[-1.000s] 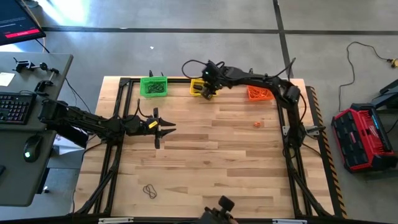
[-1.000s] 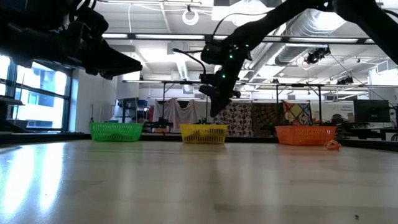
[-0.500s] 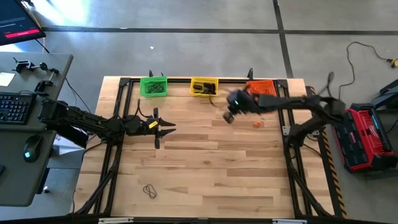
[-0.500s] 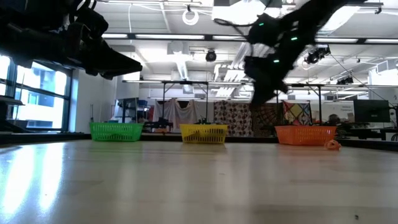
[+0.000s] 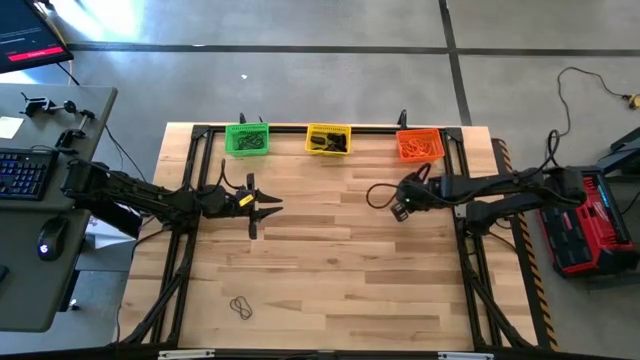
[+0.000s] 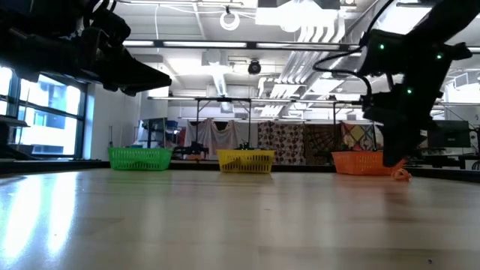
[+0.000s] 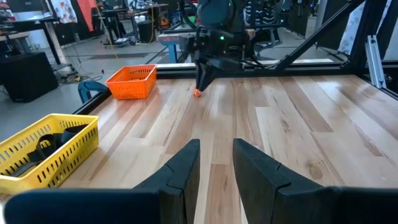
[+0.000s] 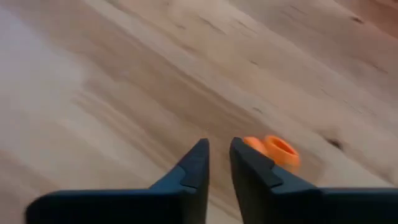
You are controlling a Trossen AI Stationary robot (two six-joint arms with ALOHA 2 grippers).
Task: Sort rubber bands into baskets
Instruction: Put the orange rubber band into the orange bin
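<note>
A lab or workshop hall — exposed ceiling ducts [image 6: 315, 34], concrete floor [image 5: 300, 90], a desk with keyboard [image 5: 25, 172].

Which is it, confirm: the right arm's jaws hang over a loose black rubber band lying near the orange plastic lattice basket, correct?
Not quite. The small rubber band under the right gripper is orange, not black, as the right wrist view shows. The rest holds: it lies loose on the wood near the orange plastic lattice basket.
</note>
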